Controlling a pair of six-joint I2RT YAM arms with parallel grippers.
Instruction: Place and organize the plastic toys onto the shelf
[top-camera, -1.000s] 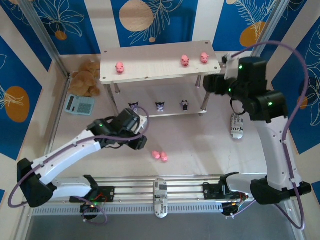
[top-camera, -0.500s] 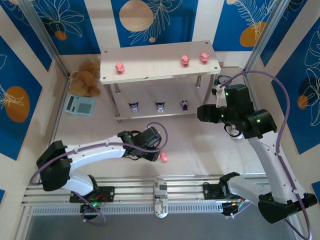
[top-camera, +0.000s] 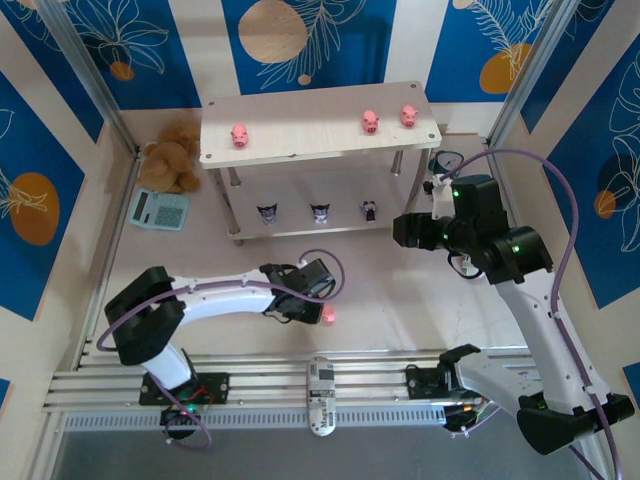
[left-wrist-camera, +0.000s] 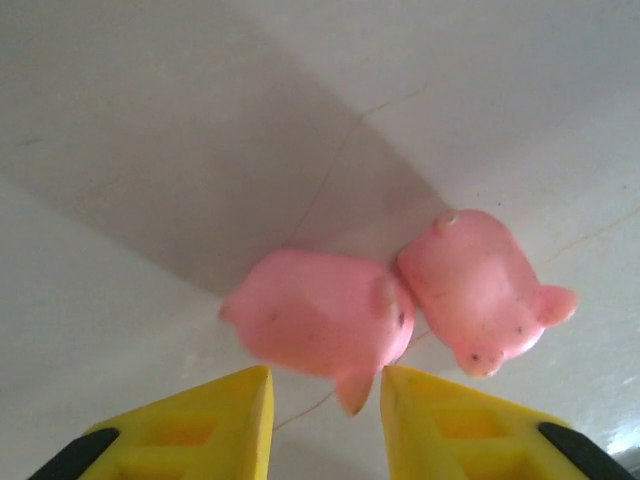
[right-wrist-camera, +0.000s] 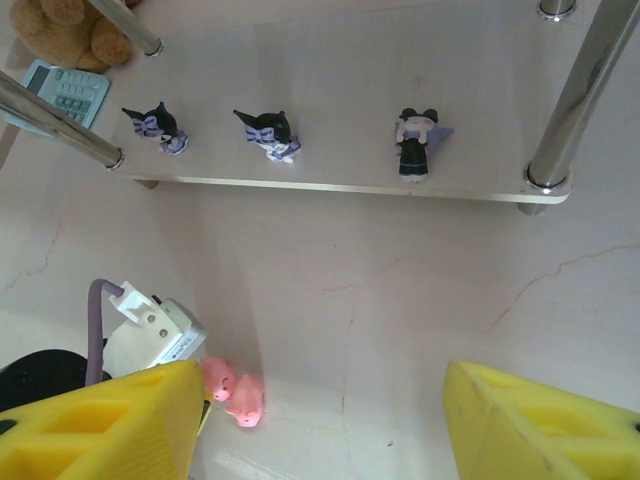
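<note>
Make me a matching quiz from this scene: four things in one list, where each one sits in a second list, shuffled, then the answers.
Things:
1. three pigs
2. two pigs
3. dark figurines
4. bear

Places:
A. lower board
B. behind the calculator
C. top board
D. on the table, at the left hand

Pairs: 1-C, 2-D, 3-A, 4-B

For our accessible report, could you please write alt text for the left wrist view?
Two pink pig toys lie touching on a pale table. One sits just ahead of the gap between the left gripper's yellow fingers, which stand apart, not yet closed on it.
</note>
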